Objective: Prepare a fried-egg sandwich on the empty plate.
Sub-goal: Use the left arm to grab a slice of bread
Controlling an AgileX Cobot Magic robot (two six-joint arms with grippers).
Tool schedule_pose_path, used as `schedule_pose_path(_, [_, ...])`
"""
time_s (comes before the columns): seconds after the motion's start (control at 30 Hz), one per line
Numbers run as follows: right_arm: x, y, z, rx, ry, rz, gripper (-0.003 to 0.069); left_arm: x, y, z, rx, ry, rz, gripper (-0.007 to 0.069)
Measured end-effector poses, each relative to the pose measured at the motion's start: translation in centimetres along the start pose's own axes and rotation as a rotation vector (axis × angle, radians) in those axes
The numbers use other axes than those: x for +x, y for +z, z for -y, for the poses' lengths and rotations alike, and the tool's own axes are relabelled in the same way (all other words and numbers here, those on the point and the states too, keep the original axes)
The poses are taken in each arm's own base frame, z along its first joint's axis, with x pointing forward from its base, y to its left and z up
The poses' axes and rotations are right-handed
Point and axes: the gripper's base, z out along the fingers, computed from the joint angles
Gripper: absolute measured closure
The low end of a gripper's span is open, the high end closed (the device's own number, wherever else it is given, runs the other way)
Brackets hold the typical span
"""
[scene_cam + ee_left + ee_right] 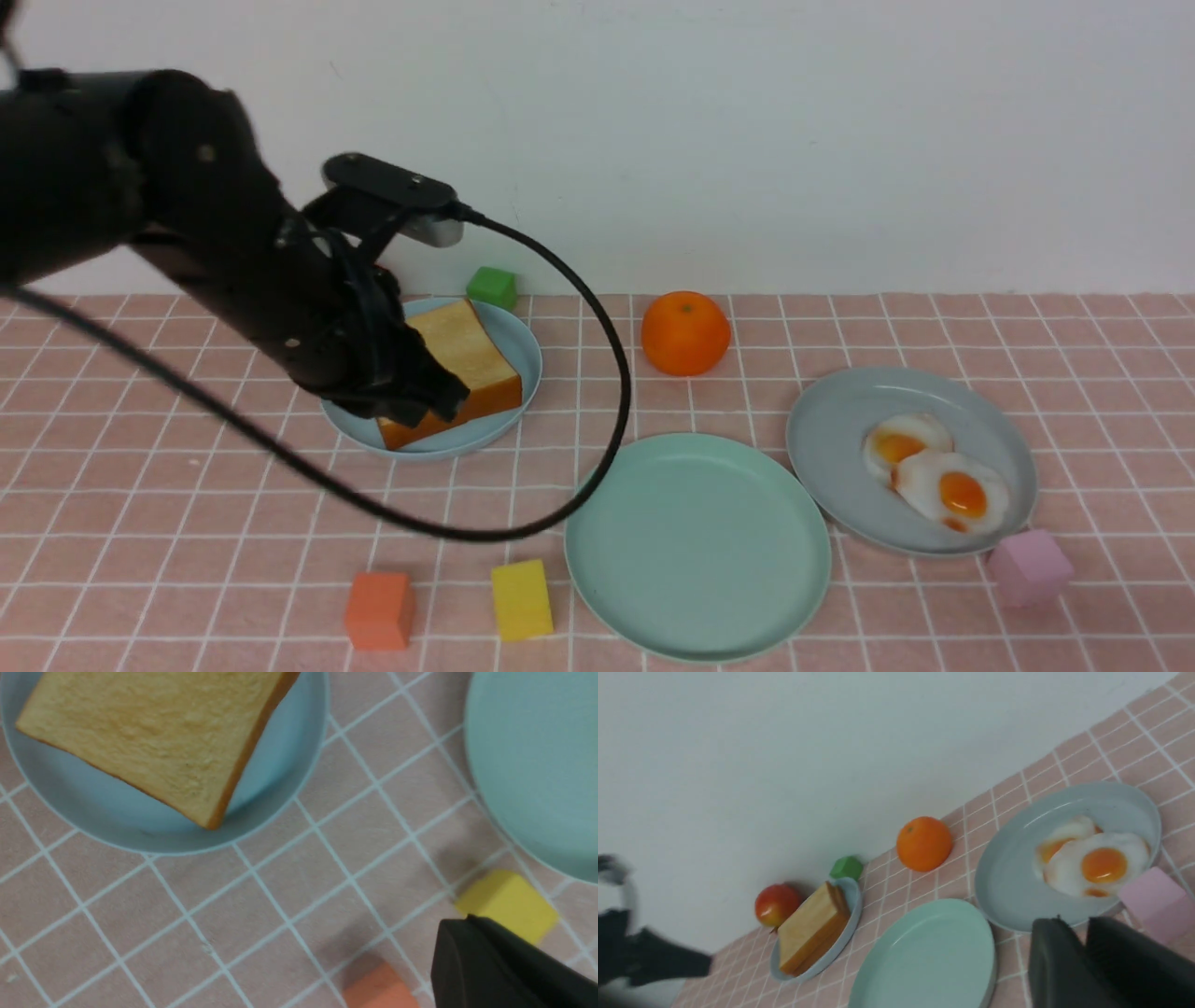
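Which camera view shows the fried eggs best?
The right wrist view: both eggs appear large and unobstructed, overlapping on the grey plate. The front view also shows them whole on that plate, only smaller. The left wrist view does not show them at all.

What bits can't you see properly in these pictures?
Front view: the left gripper covers a corner of the toast and part of the light blue plate; the apple, seen from the right wrist, is behind that arm.
Front view: the smaller egg lies partly under the fried egg.
Right wrist view: the right gripper is cut off by the picture's edge, so its opening is unclear.
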Motion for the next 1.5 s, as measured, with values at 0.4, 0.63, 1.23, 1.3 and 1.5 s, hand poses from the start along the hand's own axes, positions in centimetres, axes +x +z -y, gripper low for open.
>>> schedule_pose_path(0.4, [-7.5, -3.1, -6.4, 0.039, -0.395, -0.317, 0.0655, -4.8, 7.5, -3.0, -0.133, 0.091, -0.118, 0.0500])
schedule_pose_path(0.63, [-7.8, -3.1, -6.6, 0.036, -0.412, -0.309, 0.0652, -4.5, 10.0, -3.4, -0.140, 0.161, -0.138, 0.0222])
schedule_pose_path(1.23, [-7.9, -3.1, -6.6, 0.036, -0.416, -0.302, 0.0646, -4.0, 13.7, -4.4, -0.204, 0.250, -0.156, 0.0452])
schedule_pose_path(1.3, [-7.9, -3.1, -6.6, 0.036, -0.416, -0.302, 0.0646, -4.0, 13.7, -4.4, -0.204, 0.251, -0.156, 0.0510])
schedule_pose_path(1.5, [-7.9, -3.1, -6.6, 0.034, -0.414, -0.302, 0.0644, -4.0, 13.6, -4.4, -0.205, 0.251, -0.154, 0.0577])
